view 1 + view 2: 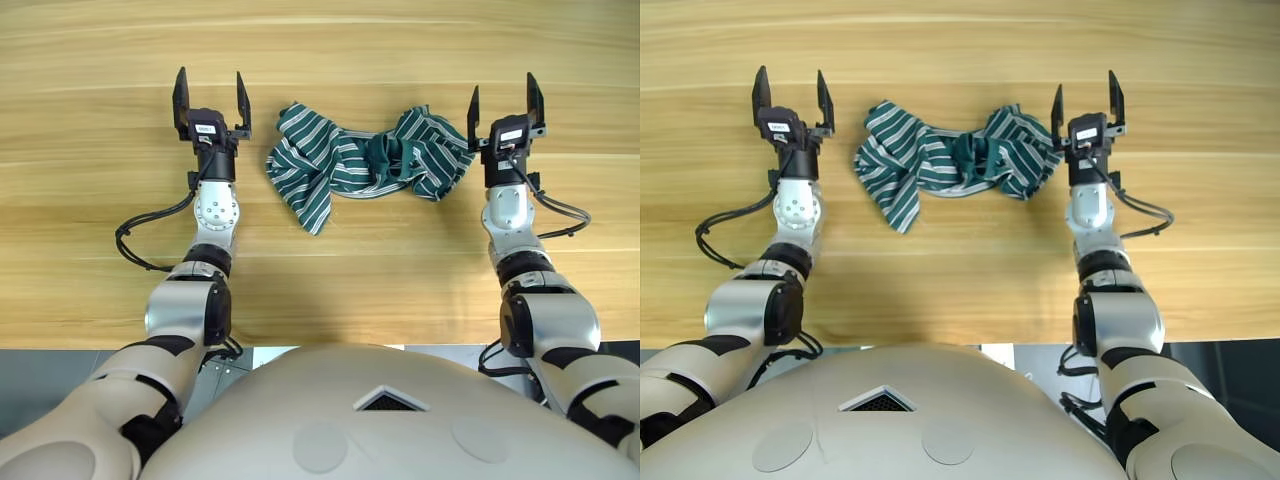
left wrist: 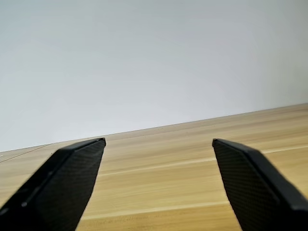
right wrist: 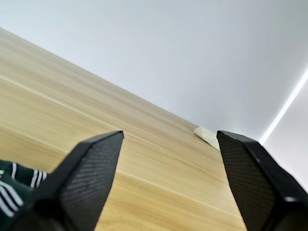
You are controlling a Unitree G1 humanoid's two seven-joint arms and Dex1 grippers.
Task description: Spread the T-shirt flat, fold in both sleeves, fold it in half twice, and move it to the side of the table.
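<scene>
Crumpled shirt (image 1: 370,160) awaits spreading
Left gripper (image 1: 211,90) and right gripper (image 1: 503,95) gape wide, empty; we'd pinch it (soft, light, limp) at either end.

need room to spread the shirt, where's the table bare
Bare table beyond the T-shirt and between it and the near edge. Crowded at the shirt's ends, where the open left gripper and right gripper flank it.

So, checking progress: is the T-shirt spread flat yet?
Not yet. The T-shirt lies bunched and twisted on the table.
</scene>
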